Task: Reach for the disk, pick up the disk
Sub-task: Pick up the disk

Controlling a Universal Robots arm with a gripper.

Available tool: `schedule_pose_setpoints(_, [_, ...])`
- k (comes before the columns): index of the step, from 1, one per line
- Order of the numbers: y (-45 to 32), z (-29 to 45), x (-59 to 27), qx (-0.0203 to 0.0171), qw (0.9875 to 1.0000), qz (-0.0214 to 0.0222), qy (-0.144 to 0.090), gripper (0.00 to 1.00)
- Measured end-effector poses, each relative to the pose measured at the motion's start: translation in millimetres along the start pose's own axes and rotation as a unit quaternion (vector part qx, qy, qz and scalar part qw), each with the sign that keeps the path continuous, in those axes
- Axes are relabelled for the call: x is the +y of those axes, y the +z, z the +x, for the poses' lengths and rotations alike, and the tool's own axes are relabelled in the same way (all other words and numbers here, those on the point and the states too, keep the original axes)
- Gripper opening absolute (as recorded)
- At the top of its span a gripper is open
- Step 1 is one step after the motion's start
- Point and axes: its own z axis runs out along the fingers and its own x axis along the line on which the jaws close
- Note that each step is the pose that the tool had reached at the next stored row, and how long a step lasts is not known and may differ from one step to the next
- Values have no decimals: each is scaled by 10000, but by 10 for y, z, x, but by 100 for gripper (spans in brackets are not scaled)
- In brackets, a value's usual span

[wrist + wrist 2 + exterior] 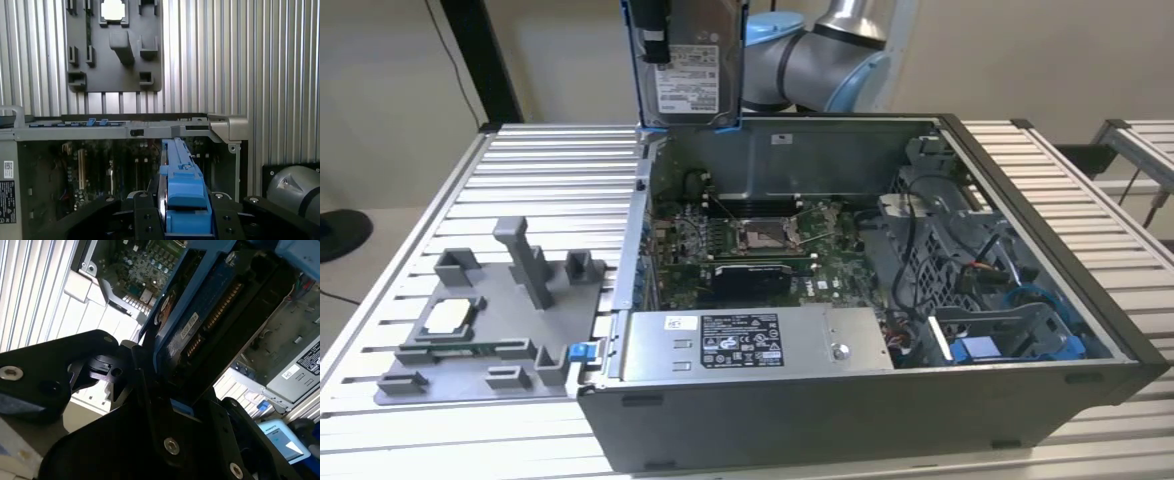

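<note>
The gripper [185,207] is clenched on the disk [176,155], holding it upright on edge above the open computer case [854,415], toward its eleven o'clock corner in the exterior view.

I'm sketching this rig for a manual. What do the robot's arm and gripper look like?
The arm is built of round silver-grey segments with light blue joint caps. The gripper is matte black, made of flat, angular plates and linkages, fastened with small silver screws.
</note>
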Motion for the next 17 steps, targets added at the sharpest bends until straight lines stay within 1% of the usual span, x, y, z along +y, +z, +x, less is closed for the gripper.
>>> schedule_pose_setpoints(17, [-3,-14,-331,-1,10000,-1,0,0])
